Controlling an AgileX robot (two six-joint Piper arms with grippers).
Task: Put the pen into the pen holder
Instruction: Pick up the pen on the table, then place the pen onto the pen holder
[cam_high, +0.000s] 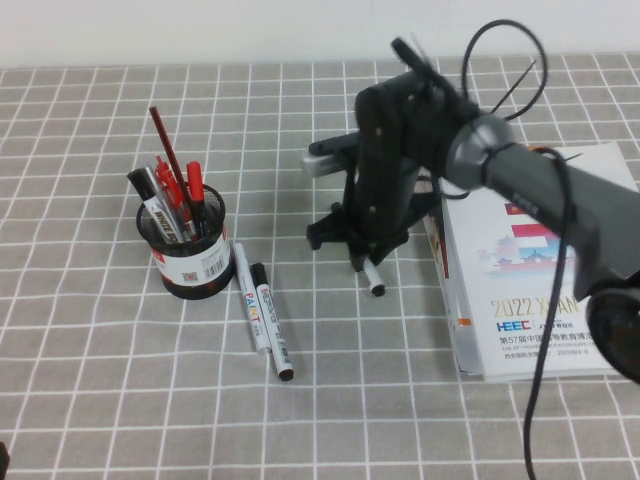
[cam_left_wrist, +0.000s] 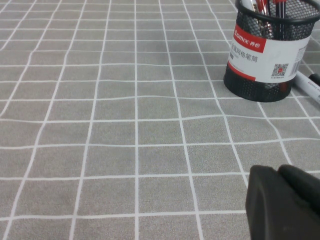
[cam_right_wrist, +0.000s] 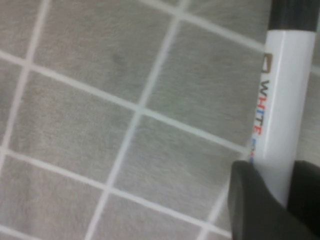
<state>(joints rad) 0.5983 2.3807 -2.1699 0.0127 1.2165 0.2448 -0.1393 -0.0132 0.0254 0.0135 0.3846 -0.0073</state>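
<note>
The pen (cam_high: 374, 280), a white marker with black ends, lies under my right gripper (cam_high: 362, 258) at the table's middle; only its lower end sticks out. In the right wrist view the gripper (cam_right_wrist: 277, 185) has a dark finger on each side of the pen's white barrel (cam_right_wrist: 280, 100), which carries dark print. I cannot tell whether the pen is off the cloth. The pen holder (cam_high: 185, 245), a black mesh cup with a white and red label, stands to the left and holds several pens. It also shows in the left wrist view (cam_left_wrist: 265, 60). My left gripper (cam_left_wrist: 280, 172) is shut and empty, well above the cloth near the front left.
A slim white pen (cam_high: 243, 290) and a PAINT marker (cam_high: 270, 320) lie just right of the holder. A white book (cam_high: 540, 270) lies at the right, close to my right arm. A grey checked cloth (cam_high: 100, 380) covers the table.
</note>
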